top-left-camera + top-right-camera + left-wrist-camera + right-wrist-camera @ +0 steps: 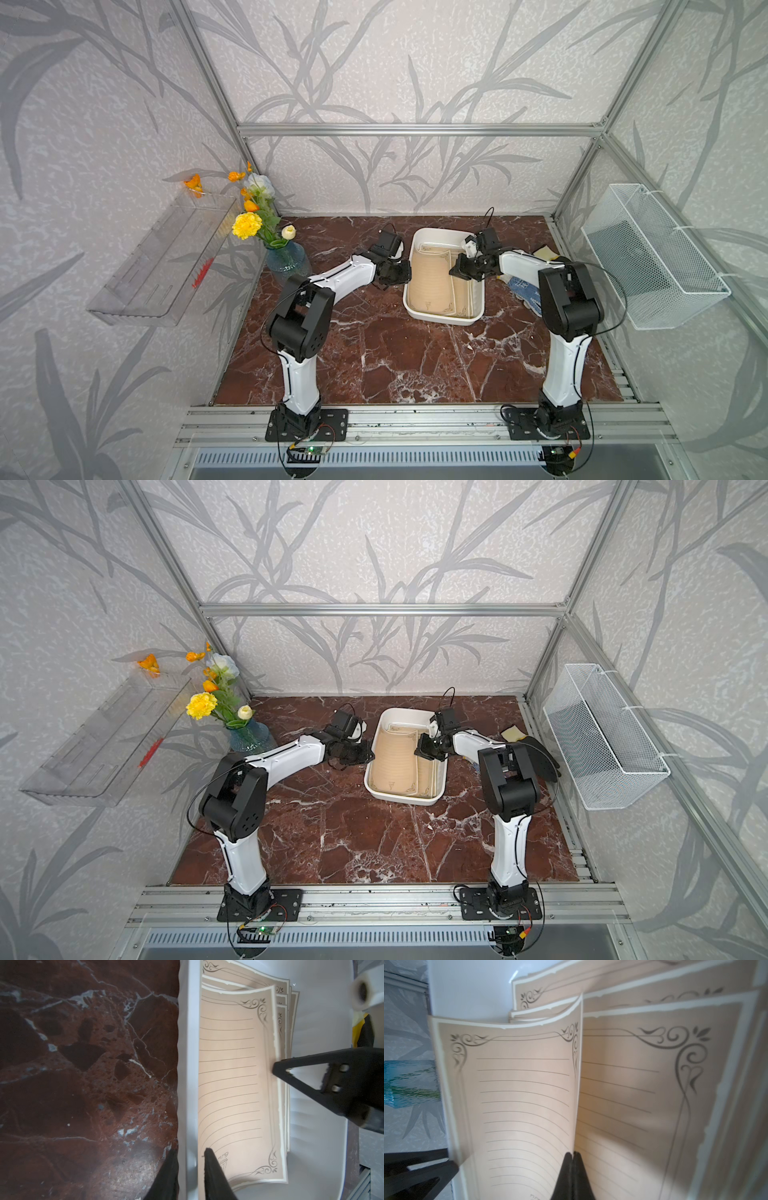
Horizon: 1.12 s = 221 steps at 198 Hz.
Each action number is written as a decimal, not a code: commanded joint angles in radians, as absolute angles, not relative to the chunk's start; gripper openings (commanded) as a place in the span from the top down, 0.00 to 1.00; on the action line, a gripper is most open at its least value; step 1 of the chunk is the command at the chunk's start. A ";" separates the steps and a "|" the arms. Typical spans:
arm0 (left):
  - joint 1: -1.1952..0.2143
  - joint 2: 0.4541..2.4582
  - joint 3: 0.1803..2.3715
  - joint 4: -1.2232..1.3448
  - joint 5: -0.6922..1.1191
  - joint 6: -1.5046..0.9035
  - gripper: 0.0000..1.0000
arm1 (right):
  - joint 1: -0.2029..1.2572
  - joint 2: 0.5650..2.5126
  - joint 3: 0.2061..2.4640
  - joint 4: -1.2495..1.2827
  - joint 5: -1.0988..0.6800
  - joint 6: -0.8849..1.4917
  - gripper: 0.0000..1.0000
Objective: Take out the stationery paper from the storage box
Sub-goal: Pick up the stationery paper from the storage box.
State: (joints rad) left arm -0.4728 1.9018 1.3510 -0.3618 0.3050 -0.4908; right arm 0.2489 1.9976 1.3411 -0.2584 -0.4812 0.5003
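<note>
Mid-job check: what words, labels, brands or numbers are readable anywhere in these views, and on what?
No text reads cleanly anywhere.
Top sheet of stationery paper: small cursive lettering by the emblem, too blurred to read.
On the storage box, vase and wire basket: no markings visible.

Both arms rose from their bases, elbows high, forearms angled inward toward each other. The left arm [351, 270] stretched long and low, wrist tipped down, and the left gripper [190, 1151] had its jaws a little apart, one finger [214, 1174] inside the box [189, 1064] wall and its partner outside. The right arm [519, 262] was bent sharply at the elbow, forearm running inward. The right gripper [572, 1154] was closed tight, tips pressed together on the edge of a paper [525, 1095] sheet. The two grippers faced each other, near but apart.
</note>
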 commanded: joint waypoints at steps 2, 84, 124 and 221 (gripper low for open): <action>-0.476 1.830 1.365 -0.394 0.254 -0.462 0.73 | 0.247 1.870 1.343 -0.297 -0.415 0.403 1.00; -0.476 1.742 1.456 -0.363 0.188 -0.373 0.68 | 0.375 1.648 1.417 -0.495 0.007 0.062 1.00; -0.475 1.713 1.435 -0.239 0.167 -0.309 0.66 | 0.480 1.536 1.381 -0.404 0.234 -0.135 1.00; -0.392 1.687 1.348 0.304 0.766 -0.243 0.46 | 0.510 1.254 1.342 -0.239 0.233 -0.303 1.00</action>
